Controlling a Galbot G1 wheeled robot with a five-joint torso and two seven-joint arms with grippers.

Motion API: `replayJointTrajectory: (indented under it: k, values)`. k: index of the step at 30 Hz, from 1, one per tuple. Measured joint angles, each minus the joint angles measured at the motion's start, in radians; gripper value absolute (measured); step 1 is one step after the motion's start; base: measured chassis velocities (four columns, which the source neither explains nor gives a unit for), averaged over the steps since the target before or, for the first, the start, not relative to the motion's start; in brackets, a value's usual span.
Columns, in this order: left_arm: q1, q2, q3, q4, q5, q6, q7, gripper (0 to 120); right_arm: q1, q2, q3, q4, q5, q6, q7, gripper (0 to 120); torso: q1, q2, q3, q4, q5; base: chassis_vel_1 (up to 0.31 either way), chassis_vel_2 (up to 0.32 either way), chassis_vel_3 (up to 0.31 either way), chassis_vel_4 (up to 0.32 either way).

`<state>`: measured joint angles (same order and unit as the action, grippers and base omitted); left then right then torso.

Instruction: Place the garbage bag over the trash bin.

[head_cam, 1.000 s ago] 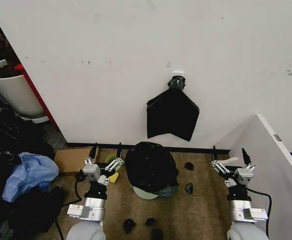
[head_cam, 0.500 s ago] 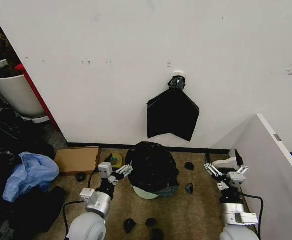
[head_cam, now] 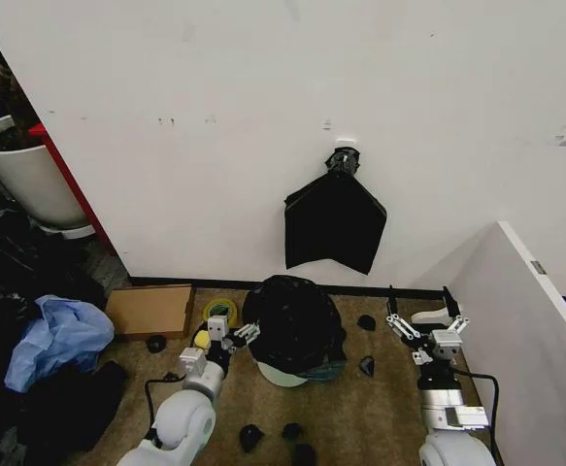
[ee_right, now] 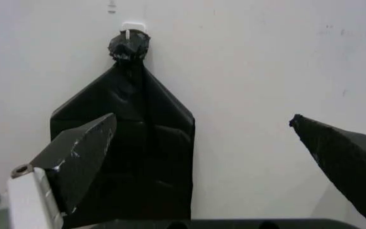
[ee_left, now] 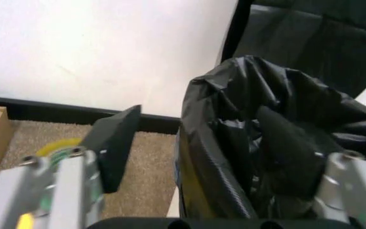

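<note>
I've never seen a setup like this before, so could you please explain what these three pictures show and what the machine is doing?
It is a wheeled robot with two arms, each ending in a two-fingered gripper. The wide picture comes from a camera on its head, looking down at a carpeted floor by a white wall. The other two come from cameras on the wrists, looking out between the dark fingers.

On the floor stands a small white bin with a black bag draped over it. The left gripper is open right beside the bag, with one finger against the plastic. The right gripper is open, holds nothing, and faces a black bundle hung on the wall.

A cardboard box and a blue bag lie to the left.
</note>
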<state>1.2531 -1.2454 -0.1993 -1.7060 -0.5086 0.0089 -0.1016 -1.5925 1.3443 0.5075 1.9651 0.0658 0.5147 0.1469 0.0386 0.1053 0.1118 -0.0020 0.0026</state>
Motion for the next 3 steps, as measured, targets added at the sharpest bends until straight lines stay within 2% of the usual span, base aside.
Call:
replayJointTrajectory:
  k: [1, 3]
  values:
    - [0.0, 0.0, 0.0, 0.0, 0.0, 0.0, 0.0, 71, 0.0, 0.0, 0.0, 0.0, 0.0, 0.0, 0.0, 100, 0.0, 0.0, 0.0, 0.0, 0.0, 0.0, 0.0, 0.0, 0.0]
    - [-0.014, -0.003, 0.0, 0.017, -0.01, 0.0, 0.0, 63, -0.005, -0.002, 0.003, 0.006, 0.001, 0.002, 0.0, 100, 0.0, 0.0, 0.0, 0.0, 0.0, 0.0, 0.0, 0.0, 0.0]
